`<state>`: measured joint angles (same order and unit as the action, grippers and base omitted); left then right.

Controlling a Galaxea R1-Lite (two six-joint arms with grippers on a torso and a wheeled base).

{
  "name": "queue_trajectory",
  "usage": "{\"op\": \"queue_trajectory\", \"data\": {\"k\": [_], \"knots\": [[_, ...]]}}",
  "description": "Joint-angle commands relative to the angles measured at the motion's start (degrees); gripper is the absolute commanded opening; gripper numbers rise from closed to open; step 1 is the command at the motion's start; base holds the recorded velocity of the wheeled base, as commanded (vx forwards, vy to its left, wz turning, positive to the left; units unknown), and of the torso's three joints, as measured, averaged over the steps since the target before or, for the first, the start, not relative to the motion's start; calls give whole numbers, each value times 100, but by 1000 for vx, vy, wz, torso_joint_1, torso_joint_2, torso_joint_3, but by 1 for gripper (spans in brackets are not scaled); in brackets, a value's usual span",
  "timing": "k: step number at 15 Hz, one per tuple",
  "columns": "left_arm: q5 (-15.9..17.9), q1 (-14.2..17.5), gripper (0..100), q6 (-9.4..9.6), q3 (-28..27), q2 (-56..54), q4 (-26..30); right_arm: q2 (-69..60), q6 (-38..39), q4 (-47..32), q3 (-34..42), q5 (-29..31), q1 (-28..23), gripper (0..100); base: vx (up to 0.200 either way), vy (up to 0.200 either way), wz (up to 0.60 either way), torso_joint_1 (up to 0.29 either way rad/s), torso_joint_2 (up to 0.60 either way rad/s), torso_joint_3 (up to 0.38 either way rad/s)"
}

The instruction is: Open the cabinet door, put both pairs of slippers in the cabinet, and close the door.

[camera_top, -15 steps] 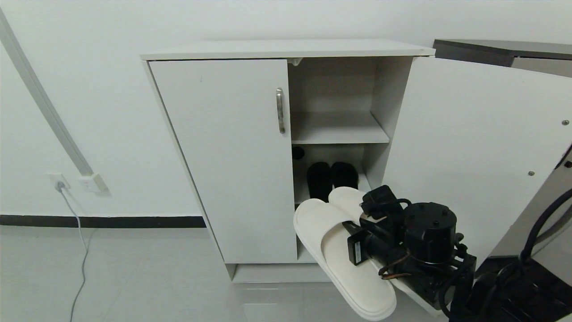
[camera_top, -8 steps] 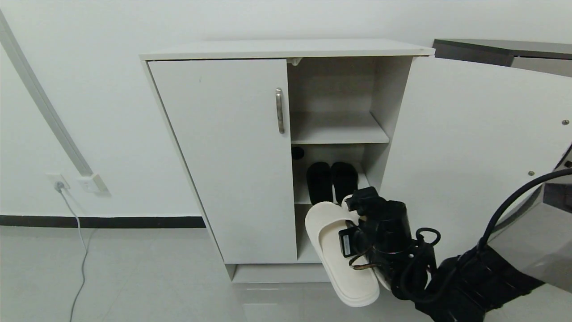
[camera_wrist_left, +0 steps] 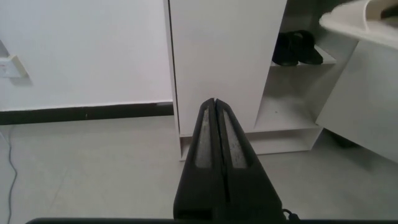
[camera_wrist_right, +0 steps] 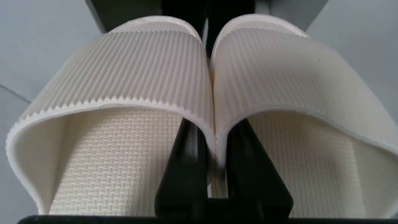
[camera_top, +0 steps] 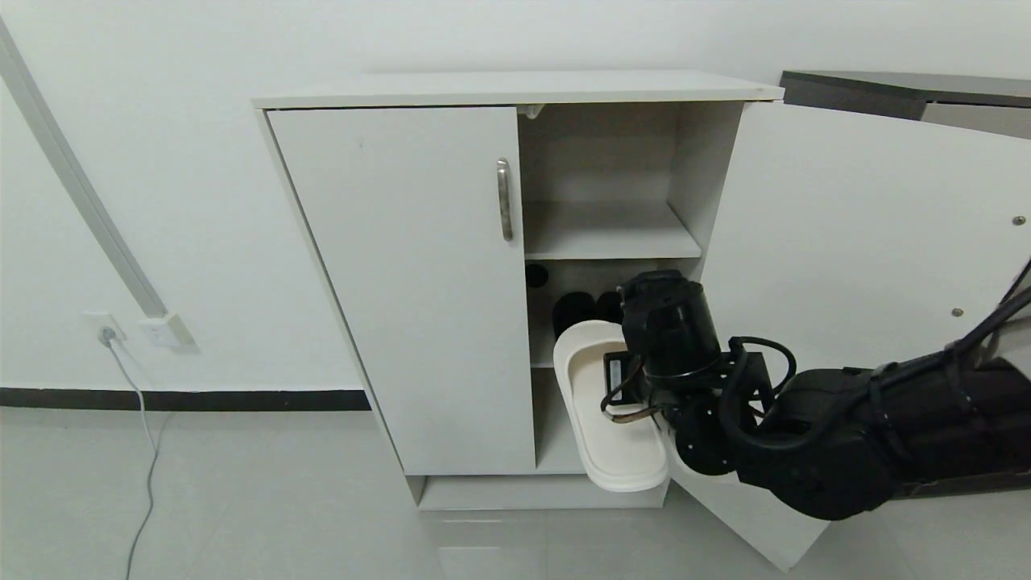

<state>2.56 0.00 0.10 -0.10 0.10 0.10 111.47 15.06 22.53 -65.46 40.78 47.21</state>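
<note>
Head view: the right gripper [camera_top: 622, 400] clamps the white slippers [camera_top: 596, 435] at the cabinet [camera_top: 403, 282] opening, below the black slippers [camera_top: 573, 310] on their shelf. Left wrist view: the left gripper [camera_wrist_left: 215, 127] is clenched, empty, above the floor [camera_wrist_left: 93, 168]. Right wrist view: fingers [camera_wrist_right: 183, 174] pinch both white slippers' inner edges.

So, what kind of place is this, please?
Probably an indoor hallway or entry area, maybe a test room: a white shoe cabinet against a plain wall, black slippers inside it, a wall socket above the glossy floor.
</note>
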Motion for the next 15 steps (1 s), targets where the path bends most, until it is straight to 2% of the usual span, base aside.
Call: {"op": "queue_trajectory", "data": {"k": [1,5,14,15], "knots": [[-1,0,0,-1,1,-1,-1,-196,-126,15,-168,0,7,0,0,0,0,0,0,0],[-1,9,0,-1,1,-1,-1,-257,-424,-20,-546,0,-10,0,0,0,0,0,0,0],[-1,0,0,-1,1,-1,-1,-407,-530,-381,-960,-17,-37,0,0,0,0,0,0,0],[-1,0,0,-1,1,-1,-1,-407,-530,-381,-995,-26,-46,0,200,0,0,2,-2,2]]}}
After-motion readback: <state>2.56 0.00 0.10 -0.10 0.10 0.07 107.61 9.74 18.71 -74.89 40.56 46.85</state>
